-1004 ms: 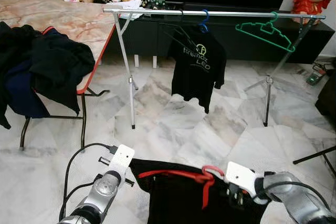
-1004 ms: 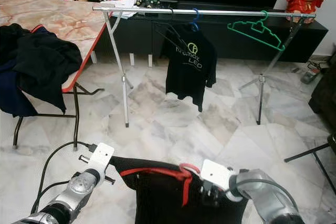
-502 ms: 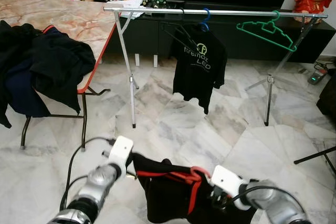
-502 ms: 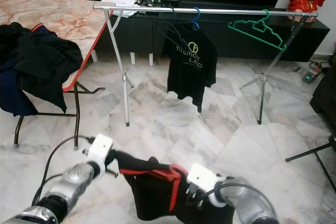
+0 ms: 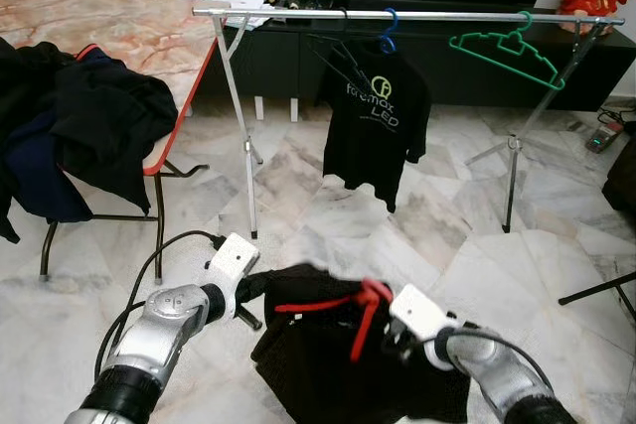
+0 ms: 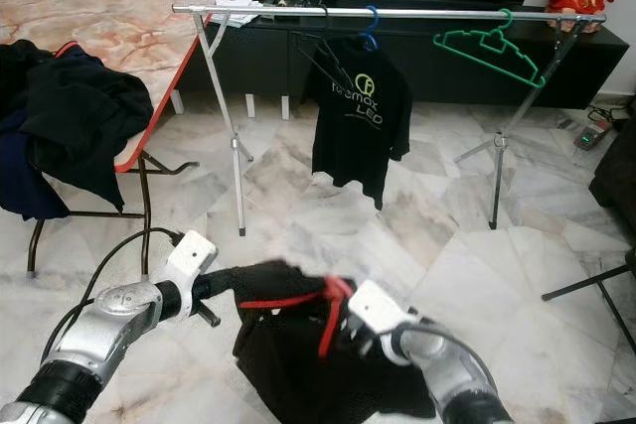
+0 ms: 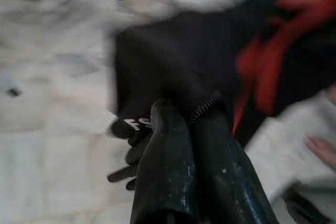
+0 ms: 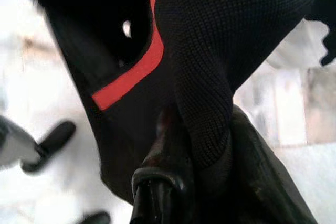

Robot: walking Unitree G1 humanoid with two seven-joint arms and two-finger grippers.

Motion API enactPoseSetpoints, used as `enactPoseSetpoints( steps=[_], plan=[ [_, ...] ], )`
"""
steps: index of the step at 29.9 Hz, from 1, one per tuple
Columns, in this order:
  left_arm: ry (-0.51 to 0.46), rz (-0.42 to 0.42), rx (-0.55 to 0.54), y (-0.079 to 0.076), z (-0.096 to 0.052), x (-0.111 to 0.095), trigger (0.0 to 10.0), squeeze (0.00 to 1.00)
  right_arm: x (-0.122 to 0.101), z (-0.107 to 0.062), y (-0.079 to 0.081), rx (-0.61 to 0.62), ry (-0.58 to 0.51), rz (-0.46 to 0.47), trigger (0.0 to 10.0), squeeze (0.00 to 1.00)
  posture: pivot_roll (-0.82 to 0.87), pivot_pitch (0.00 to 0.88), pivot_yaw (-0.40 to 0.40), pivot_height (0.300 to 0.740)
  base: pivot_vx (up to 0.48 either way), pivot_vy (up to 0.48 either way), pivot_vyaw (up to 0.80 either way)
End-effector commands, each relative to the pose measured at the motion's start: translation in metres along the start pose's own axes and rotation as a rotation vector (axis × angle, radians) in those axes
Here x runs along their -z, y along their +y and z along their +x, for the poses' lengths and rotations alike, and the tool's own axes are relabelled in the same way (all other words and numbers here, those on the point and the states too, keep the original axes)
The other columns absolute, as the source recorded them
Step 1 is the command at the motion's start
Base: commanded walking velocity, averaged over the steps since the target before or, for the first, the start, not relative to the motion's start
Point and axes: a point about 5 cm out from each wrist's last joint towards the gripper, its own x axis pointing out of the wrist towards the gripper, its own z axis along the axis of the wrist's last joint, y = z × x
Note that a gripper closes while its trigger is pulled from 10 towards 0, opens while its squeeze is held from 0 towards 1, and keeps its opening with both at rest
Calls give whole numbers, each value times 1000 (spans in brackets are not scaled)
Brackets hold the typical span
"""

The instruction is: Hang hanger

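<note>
marble floor (image 5: 328, 235), both grippers clamping black garment (image 5: 328, 345)

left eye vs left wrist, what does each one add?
Left eye alone: the silver clothes rail carrying a printed black T-shirt and an empty green plastic hanger, the marble-top table piled with dark clothes, and the right hand. Left wrist alone: close-up of its black fingers shut on the fabric. Both: the left hand, black garment and red hanger.
</note>
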Motion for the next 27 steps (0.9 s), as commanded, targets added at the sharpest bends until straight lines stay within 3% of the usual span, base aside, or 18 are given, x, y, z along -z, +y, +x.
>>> enactPoseSetpoints(
  steps=[1,5,9,11,12,14,17,18,19,20,27],
  plan=[
    [-14,47,87,-13,-2,-9,0,0,-5,4,7,-42,-29,44,0,0,62,129,-17,740,0,0,0],
    [-43,71,184,-29,-7,-21,0,0,-14,10,14,-68,-48,24,0,0,68,125,-17,740,0,0,0],
    [-70,119,315,-46,-16,-29,0,0,-23,14,11,-26,-77,45,0,0,76,123,-17,740,0,0,0],
    [-70,127,332,-49,-19,-32,2196,0,-31,14,9,-12,-119,58,0,0,81,121,-18,740,0,0,0],
    [-67,129,331,-49,-19,-32,2196,0,-33,14,9,-12,-131,61,0,0,81,121,-18,740,0,0,0],
    [-73,133,347,-50,-24,-35,10000,0,-41,14,6,-4,-180,92,0,0,82,120,-17,740,0,0,0],
    [-72,143,370,-51,-29,-36,10000,31,-48,13,1,40,-224,75,0,0,83,121,-18,740,0,0,0],
    [-75,140,393,-54,-32,-36,10000,843,-48,13,0,55,-227,75,0,0,83,121,-18,740,0,0,0],
    [-77,138,400,-55,-32,-37,10000,843,-48,13,0,58,-228,77,0,0,84,119,-19,740,0,0,0],
    [-80,136,406,-56,-33,-37,10000,996,-49,13,-1,64,-234,87,0,0,84,119,-19,740,0,0,0],
    [-80,136,406,-56,-33,-37,10000,996,-49,13,-1,64,-234,87,0,0,84,119,-19,740,0,0,0]
  ],
)
